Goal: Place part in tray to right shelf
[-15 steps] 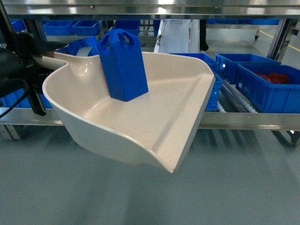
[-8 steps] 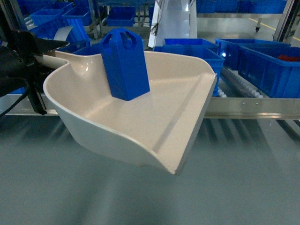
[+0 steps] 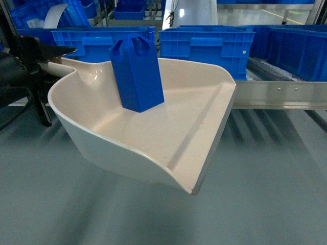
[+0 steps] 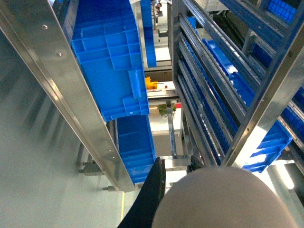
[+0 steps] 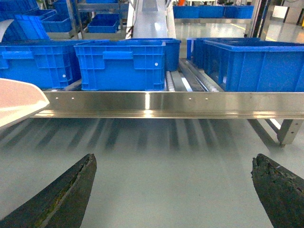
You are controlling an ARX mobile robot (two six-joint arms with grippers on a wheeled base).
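Note:
The cream-white tray (image 3: 153,127) hangs above the grey floor, filling the middle of the head view. The blue part (image 3: 137,71) stands upright in it near the handle end. At the left, my left gripper (image 3: 50,55) is shut on the tray's handle. In the left wrist view the handle's rounded end (image 4: 228,199) fills the bottom between the black fingers (image 4: 152,190). My right gripper (image 5: 173,159) is open over bare floor with nothing between its fingers. The tray's edge (image 5: 19,102) shows to its left. The steel shelf rail (image 5: 152,102) runs across ahead.
Large blue crates (image 3: 207,48) sit on the shelf behind the front rail (image 3: 278,94), seen again as crates (image 5: 123,64) in the right wrist view. More racks of blue crates (image 4: 109,57) run past the left wrist. A shelf leg (image 5: 287,130) stands at the right.
The shelf rail and crates have risen in the head view and look closer. The tray and the part keep their place in the view, still held by the left gripper.

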